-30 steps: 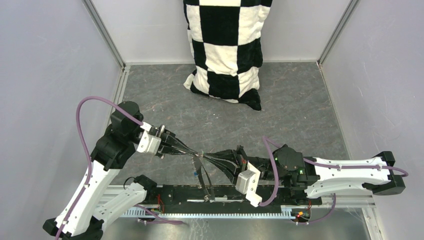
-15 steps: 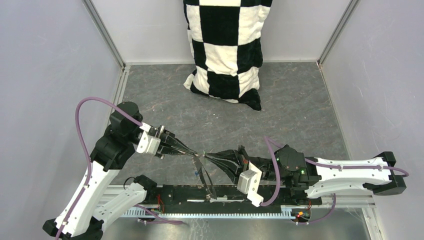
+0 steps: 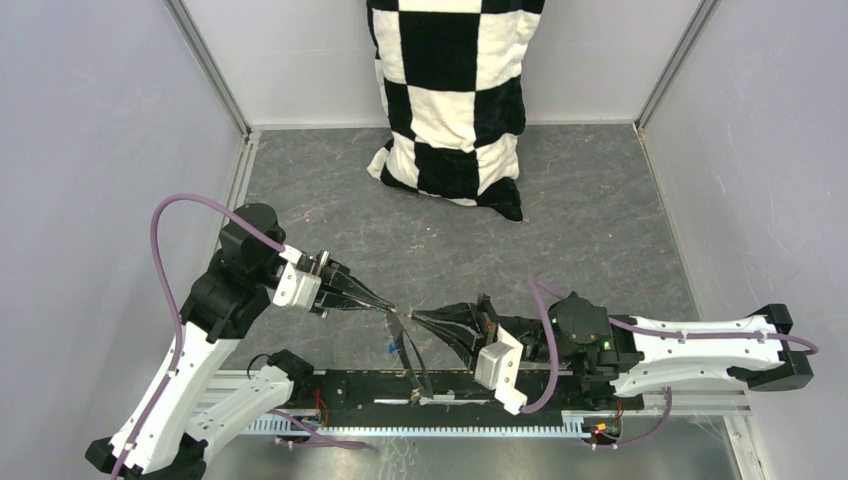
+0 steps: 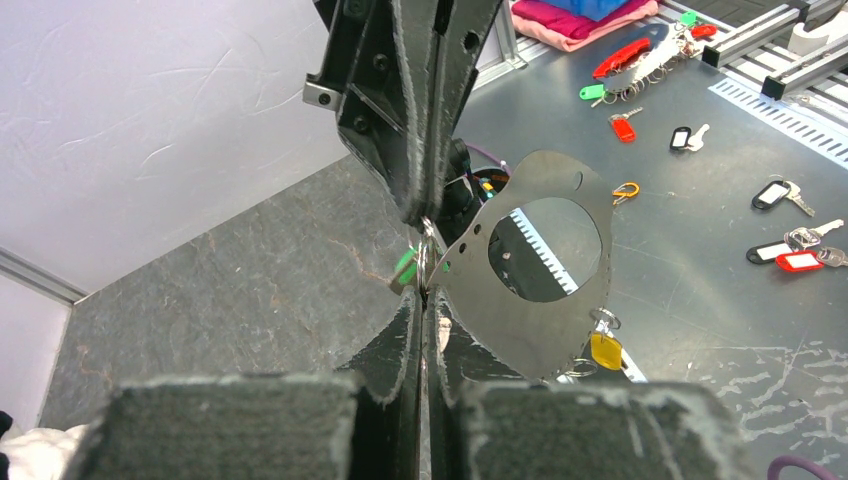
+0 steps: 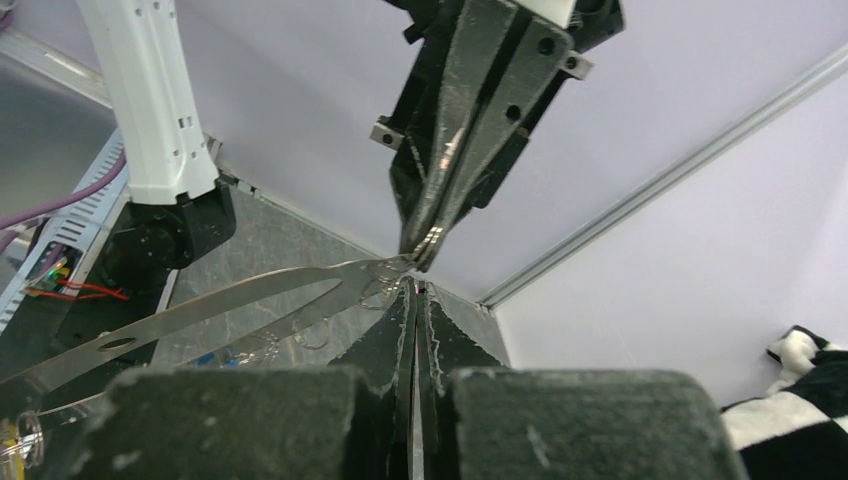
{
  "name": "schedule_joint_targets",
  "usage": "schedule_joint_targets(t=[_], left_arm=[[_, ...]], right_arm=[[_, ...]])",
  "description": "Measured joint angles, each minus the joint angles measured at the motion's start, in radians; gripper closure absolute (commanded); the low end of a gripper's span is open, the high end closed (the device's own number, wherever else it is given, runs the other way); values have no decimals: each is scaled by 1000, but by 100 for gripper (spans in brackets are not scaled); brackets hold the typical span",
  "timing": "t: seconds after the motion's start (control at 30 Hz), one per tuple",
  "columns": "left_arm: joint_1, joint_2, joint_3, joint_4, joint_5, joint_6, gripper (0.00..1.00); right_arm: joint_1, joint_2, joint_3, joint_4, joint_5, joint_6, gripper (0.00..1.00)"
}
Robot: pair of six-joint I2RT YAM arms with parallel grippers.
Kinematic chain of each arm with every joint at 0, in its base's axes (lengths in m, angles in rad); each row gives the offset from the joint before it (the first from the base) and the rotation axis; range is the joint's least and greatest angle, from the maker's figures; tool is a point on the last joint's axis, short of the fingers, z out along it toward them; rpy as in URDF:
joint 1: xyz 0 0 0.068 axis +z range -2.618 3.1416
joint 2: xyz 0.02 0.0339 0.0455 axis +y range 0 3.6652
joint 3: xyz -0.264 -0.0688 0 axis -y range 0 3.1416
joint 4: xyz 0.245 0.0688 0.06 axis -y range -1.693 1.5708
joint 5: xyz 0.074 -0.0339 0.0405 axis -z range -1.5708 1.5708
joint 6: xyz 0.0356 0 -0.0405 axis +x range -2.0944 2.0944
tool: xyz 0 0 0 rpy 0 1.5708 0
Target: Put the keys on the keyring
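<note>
— Dark grey flat strap, the keyring (image 3: 410, 352): position and long axis?

— Seen from above, its lower end lies over the black rail (image 3: 350, 385) at the near edge of the table (image 3: 600, 220). Contact there cannot be told. The long axis runs from that end away from the arm bases, leaning slightly left. Its top end points at the spot where the two sets of fingertips meet.

— Keys?

— The blue key (image 3: 386, 349) sits just left of the strap, about halfway along it. In the left wrist view the yellow key (image 4: 605, 350) hangs at the strap's lower edge. The green key (image 4: 405, 267) sits right beside the pinch point at the top.

— Pincers?

— Left gripper (image 3: 390, 307): jaws pressed together on the keyring's top end. Right gripper (image 3: 416, 317): jaws likewise pressed together, tips facing the left one's and almost touching them. A thin silver ring (image 4: 428, 248) lies at those tips; whether the right jaws pinch it cannot be told.

— Farther back?

— The checkered cloth (image 3: 450, 100) stands against the back wall, well apart from both arms.
</note>
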Motion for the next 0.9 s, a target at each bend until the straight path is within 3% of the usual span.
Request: schedule_joint_targets(t=[0.9], left_arm=[[0,-2,0,3,0,0,98]], right_arm=[[4,46,1,51,-7,0,99]])
